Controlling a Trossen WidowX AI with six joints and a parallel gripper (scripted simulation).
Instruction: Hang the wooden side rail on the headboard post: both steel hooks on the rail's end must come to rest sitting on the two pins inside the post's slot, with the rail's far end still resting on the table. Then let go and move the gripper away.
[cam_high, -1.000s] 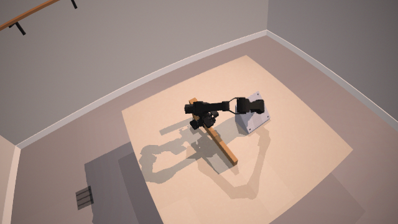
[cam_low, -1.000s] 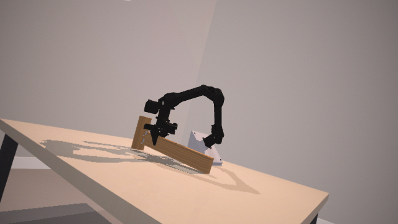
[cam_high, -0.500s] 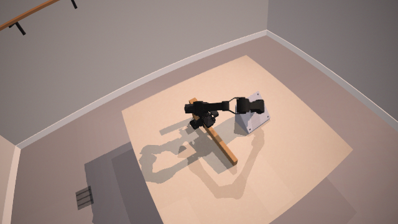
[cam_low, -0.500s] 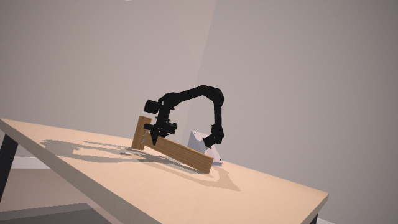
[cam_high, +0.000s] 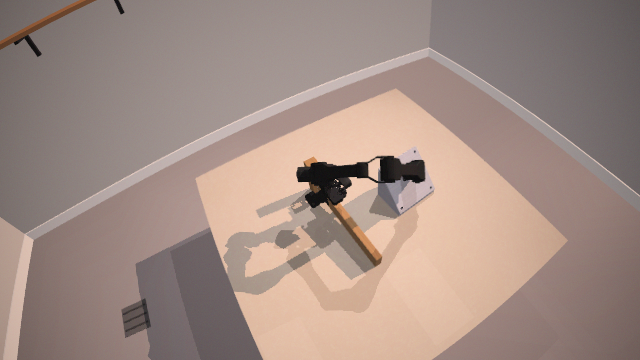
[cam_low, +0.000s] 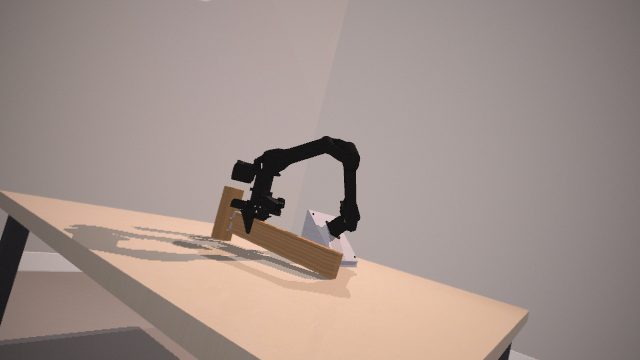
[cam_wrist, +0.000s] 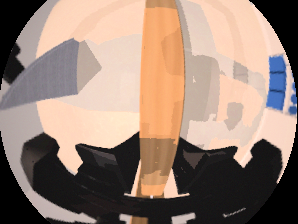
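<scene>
The wooden side rail slopes, its hook end raised beside the post and its far end down on the table. My gripper is shut on the rail near its hook end, with one finger on each side. The headboard post stands upright on the table, partly behind the gripper in the top view. The steel hooks show as small pale shapes in the narrow gap between rail end and post. The pins and slot are hidden, so whether the hooks sit on the pins cannot be told.
The arm's grey wedge-shaped base mount stands on the table, to one side of the rail. The arm arches from it to the rail. A blue object shows at the right edge of the wrist view.
</scene>
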